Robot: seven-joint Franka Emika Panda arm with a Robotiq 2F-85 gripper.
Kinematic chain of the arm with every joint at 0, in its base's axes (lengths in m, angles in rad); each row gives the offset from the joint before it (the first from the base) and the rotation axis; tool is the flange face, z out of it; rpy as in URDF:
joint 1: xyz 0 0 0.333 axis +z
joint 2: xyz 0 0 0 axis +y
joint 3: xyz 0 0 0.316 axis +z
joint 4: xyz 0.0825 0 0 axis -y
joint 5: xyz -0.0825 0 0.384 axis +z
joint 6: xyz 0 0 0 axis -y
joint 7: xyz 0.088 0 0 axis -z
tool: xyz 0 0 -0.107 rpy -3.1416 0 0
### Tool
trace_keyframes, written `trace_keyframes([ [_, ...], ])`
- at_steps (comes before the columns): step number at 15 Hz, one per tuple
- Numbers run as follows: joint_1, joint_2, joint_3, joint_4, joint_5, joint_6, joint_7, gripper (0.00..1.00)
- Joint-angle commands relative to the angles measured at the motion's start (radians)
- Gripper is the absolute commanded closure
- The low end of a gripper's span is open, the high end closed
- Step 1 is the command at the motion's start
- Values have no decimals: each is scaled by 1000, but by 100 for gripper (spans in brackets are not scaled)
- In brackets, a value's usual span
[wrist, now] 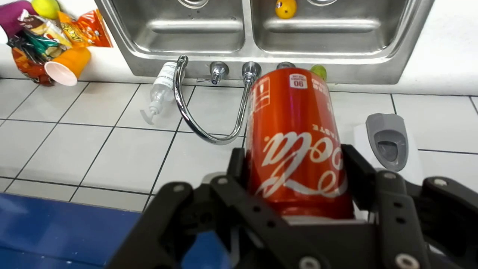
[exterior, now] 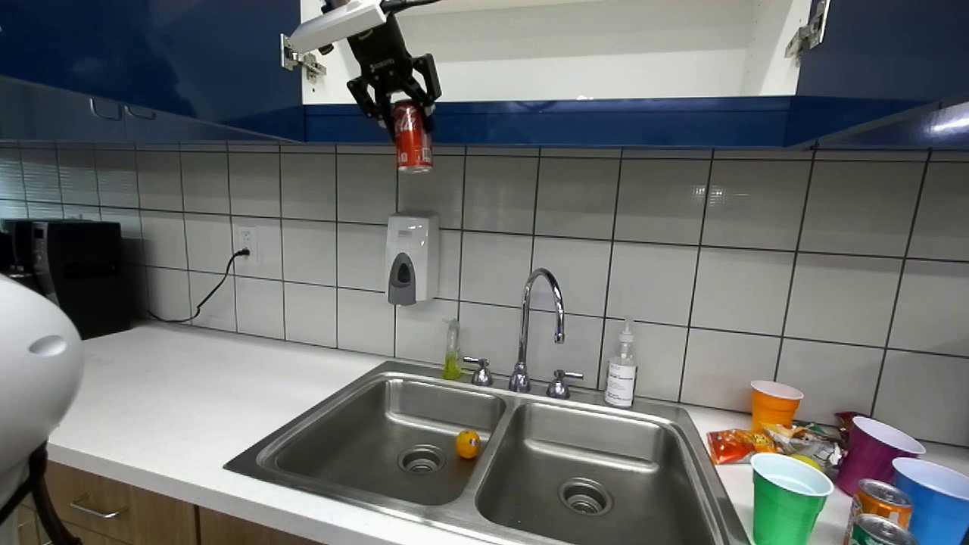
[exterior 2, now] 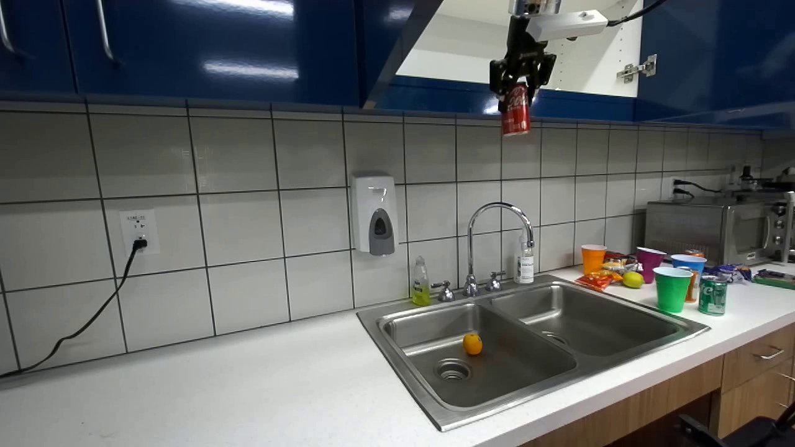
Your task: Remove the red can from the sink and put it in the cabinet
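The red can (exterior: pixel 414 147) is held nearly upright by my gripper (exterior: pixel 410 119), high over the sink area in front of the open cabinet's lower edge. The can (exterior 2: pixel 516 118) and gripper (exterior 2: pixel 520 93) also show in an exterior view, with the can's lower end below the cabinet's bottom edge. In the wrist view the gripper (wrist: pixel 293 158) has a finger on each side of the can (wrist: pixel 295 112); its pale end is partly hidden. The cabinet (exterior: pixel 606 121) is open with a white interior. The steel sink (exterior: pixel 490 454) is below.
A small orange round object (exterior: pixel 468 444) lies in the sink. The chrome faucet (exterior: pixel 524 325), wall soap dispenser (exterior: pixel 412 257) and pump bottle (exterior: pixel 621 371) stand along the tiled wall. Cups such as the green cup (exterior: pixel 789 499), cans and snack packets crowd the counter. Open cabinet doors (exterior: pixel 886 53) flank the opening.
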Motion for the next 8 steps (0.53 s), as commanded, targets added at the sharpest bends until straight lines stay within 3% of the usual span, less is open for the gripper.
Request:
trace_keyframes([
  [1, -14, 8, 11, 67, 13, -49, -36, 60],
  [8, -16, 20, 16, 130, 3, -84, -40, 60],
])
